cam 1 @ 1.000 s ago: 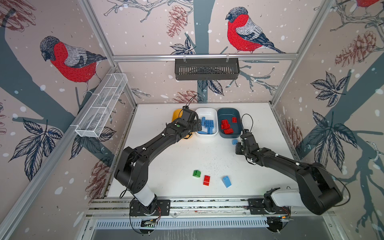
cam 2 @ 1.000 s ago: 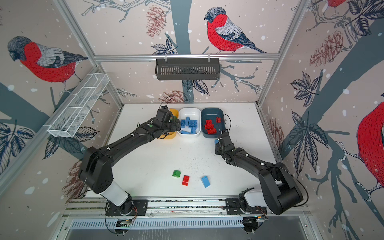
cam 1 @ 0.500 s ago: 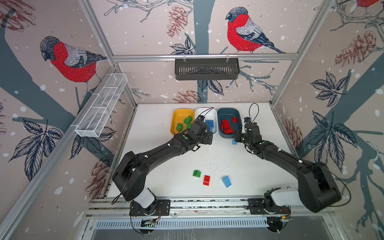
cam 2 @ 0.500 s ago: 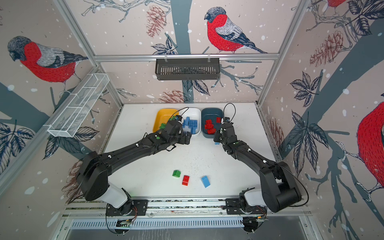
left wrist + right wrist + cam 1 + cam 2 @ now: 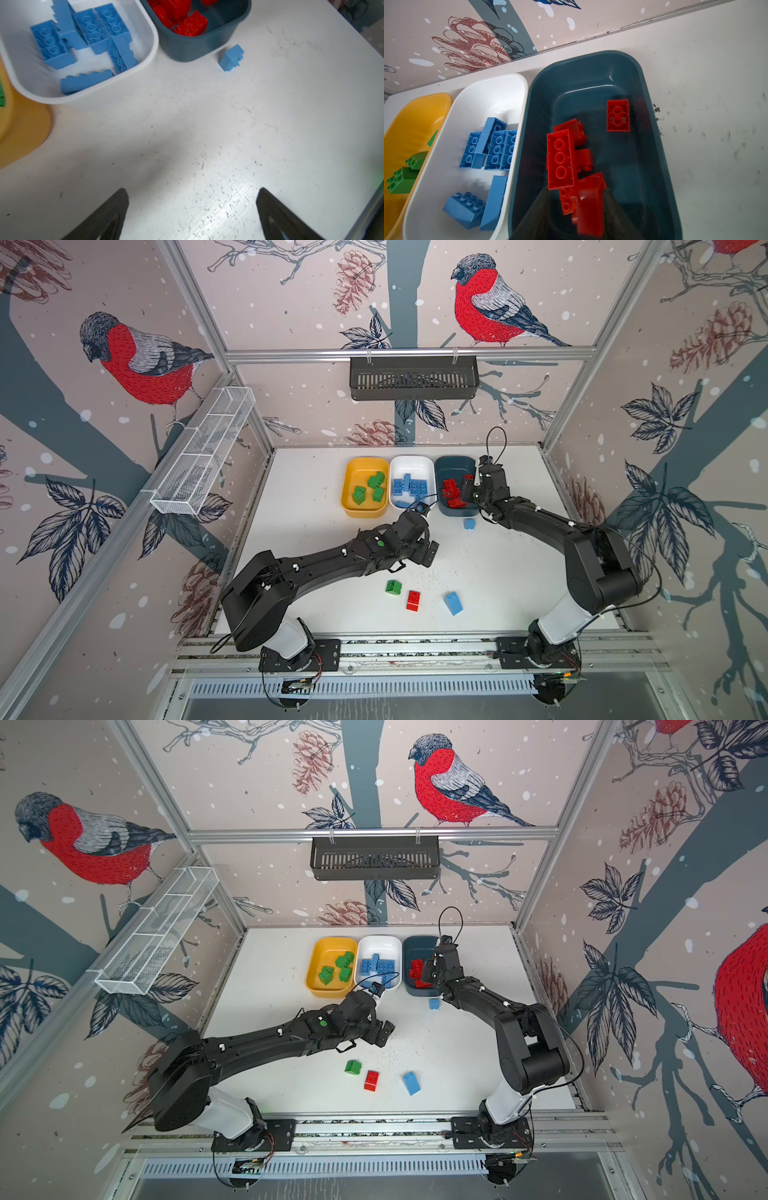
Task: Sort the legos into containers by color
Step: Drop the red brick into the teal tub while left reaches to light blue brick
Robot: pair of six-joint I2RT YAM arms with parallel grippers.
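My left hand (image 5: 192,190) hung over bare bench (image 5: 207,124), fingers (image 5: 114,209) spread wide, nothing between them. Ahead of it sat the white tub (image 5: 143,27) with blue bricks (image 5: 52,45) and the teal tub (image 5: 197,49) with red bricks (image 5: 191,25). The yellow tub (image 5: 22,133) was next to the white one, on the side away from the teal. A small blue brick (image 5: 231,58) lay on the bench ahead of that hand, just beside the teal tub's wall, outside it. Behind the left hand, toward the arm bases, were three loose ones in a row, apart from each other: green brick (image 5: 393,587), loose red brick (image 5: 413,600), blue brick (image 5: 453,603). My right hand (image 5: 576,193) was over the teal tub, at the end nearest its arm. A blurred red brick (image 5: 589,207) sat between its fingers (image 5: 614,207). Whether they pinched it or stood just clear of it I could not tell. Green bricks (image 5: 402,180) were in the yellow tub.
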